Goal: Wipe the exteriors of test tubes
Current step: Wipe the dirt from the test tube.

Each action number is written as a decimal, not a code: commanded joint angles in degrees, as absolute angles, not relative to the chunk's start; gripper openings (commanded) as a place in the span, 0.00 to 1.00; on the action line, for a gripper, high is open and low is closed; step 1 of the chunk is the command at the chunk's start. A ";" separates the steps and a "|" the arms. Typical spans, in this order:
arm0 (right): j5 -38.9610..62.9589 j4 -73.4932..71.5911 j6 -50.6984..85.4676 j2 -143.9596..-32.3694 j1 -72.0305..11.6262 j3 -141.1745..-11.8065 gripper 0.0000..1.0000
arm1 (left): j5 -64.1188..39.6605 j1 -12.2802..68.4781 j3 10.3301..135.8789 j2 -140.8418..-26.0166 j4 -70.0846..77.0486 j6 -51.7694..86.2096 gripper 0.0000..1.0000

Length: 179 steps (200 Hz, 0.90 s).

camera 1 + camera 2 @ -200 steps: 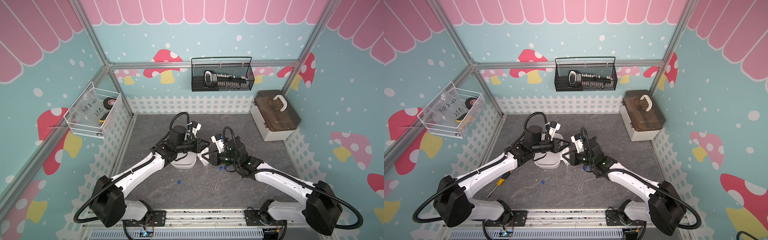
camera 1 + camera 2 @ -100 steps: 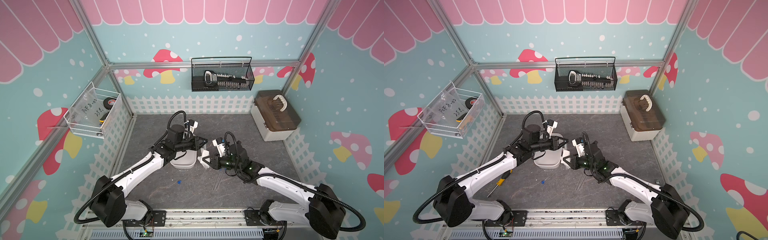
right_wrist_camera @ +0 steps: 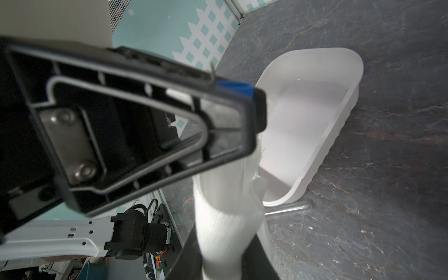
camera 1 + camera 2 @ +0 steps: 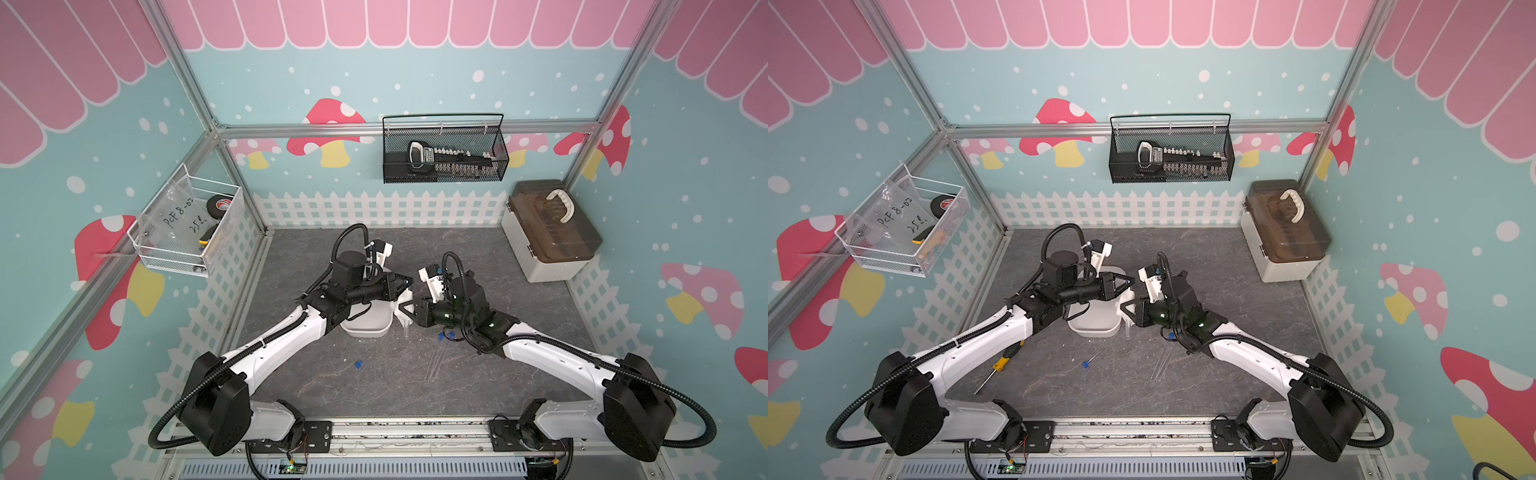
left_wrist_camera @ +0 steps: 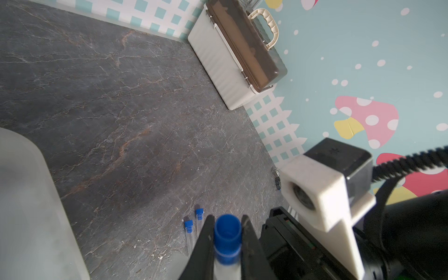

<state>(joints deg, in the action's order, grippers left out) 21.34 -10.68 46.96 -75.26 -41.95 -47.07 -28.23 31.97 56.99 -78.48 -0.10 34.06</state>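
The left gripper (image 4: 406, 284) is closed on a test tube (image 5: 227, 232). Its two black fingers (image 5: 206, 242) press the blue cap end from both sides, as the left wrist view shows clearly. This tube hangs roughly upright above the dark table (image 4: 457, 257), just beside the white tray (image 4: 365, 330), on the side of the right arm.

The right gripper (image 4: 404, 311) is closed on a white cloth (image 3: 225, 218). The cloth is wrapped around the tube below the cap, and in the right wrist view it reaches up to the finger of the left gripper. In both top views a short clear piece shows under the cloth — it seems to be the lower end of the tube.

Three more tubes lie on the table. A single tube (image 4: 360, 362) lies in front of the tray, and its round end is just beside the tray corner. A pair of tubes (image 4: 433, 365) lies side by side, partly under the right arm, with the blue caps toward the arm.

In a top view a screwdriver (image 4: 1005, 361) lies beside the left arm.
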 commanded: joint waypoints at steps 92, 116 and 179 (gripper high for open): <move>23.34 -14.66 50.06 -74.37 -46.37 -42.50 0.19 | -26.64 30.17 56.12 -77.29 1.41 35.42 0.16; 22.73 -15.81 51.22 -74.20 -47.59 -40.60 0.19 | -26.53 30.04 56.07 -77.30 1.41 35.51 0.16; 22.29 -16.83 49.46 -76.99 -46.08 -45.27 0.21 | -28.13 29.97 55.27 -77.33 1.38 35.24 0.17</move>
